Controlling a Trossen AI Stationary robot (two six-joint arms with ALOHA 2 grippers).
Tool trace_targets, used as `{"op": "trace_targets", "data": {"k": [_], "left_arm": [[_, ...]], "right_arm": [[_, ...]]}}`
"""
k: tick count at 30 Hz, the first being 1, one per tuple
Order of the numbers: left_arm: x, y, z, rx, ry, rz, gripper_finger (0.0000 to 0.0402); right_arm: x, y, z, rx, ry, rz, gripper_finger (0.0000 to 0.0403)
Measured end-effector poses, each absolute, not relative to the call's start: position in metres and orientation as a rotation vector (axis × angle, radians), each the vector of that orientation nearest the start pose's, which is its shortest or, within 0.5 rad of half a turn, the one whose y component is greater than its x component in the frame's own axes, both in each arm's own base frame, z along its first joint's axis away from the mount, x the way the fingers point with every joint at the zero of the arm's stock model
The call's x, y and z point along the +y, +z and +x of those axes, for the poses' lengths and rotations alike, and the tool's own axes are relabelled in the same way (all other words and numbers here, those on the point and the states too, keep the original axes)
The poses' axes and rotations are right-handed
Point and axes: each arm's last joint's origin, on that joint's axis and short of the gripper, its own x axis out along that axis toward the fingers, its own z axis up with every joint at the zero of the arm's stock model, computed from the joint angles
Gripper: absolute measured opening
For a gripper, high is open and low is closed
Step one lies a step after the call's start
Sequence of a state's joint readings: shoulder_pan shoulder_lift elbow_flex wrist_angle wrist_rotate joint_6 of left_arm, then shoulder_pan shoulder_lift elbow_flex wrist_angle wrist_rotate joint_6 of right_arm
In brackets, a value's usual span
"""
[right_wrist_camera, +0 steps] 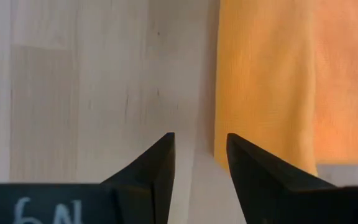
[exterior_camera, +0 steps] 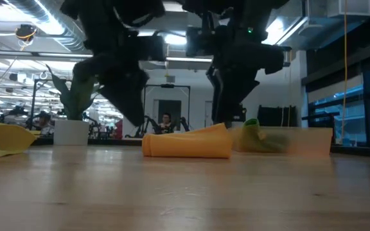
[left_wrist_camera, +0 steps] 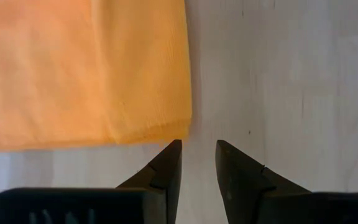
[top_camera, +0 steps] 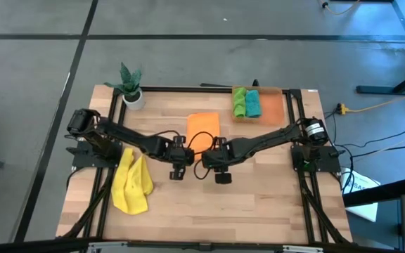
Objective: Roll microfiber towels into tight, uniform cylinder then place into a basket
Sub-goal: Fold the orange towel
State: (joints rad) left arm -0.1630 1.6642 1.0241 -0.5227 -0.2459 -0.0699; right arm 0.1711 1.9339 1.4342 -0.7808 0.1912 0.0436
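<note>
Hovering over table (top_camera: 259,204) centre, both grippers point down at the near edge of the orange towel (top_camera: 203,131): left gripper (left_wrist_camera: 197,155) just off its 7 o'clock corner, right gripper (right_wrist_camera: 199,149) just off its 5 o'clock corner, each with jaws parted, nothing between them, bare wood under the tips. Open wood from 4 to 8 o'clock, wide free strip along the near edge. Towels, four: orange one folded flat in layers at centre, soft fine weave; yellow towel (top_camera: 132,181) crumpled loose at 8 o'clock; green towel (top_camera: 239,102) and teal towel (top_camera: 253,104) rolled, side by side in the basket (top_camera: 273,107). Basket, one: shallow rectangular orange tray at 1 o'clock. Potted plant (top_camera: 130,86), one, white pot, at 11 o'clock corner. Two dark arms, black frame rails along table edges
</note>
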Motion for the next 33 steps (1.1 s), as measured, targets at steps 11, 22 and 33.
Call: {"op": "trace_targets", "data": {"k": [11,22,33], "left_arm": [[-0.053,0.170,0.292,1.164,0.148,0.117,0.0086],[-0.057,0.211,0.273,1.037,0.224,0.034,0.0086],[-0.060,0.232,0.256,0.962,0.301,-0.013,0.0086]], "right_arm": [[0.073,0.200,0.369,1.295,-0.052,-0.178,0.0146],[0.068,0.233,0.341,1.350,-0.122,-0.146,0.0146],[0.064,0.213,0.303,1.200,-0.123,0.013,0.0146]]}}
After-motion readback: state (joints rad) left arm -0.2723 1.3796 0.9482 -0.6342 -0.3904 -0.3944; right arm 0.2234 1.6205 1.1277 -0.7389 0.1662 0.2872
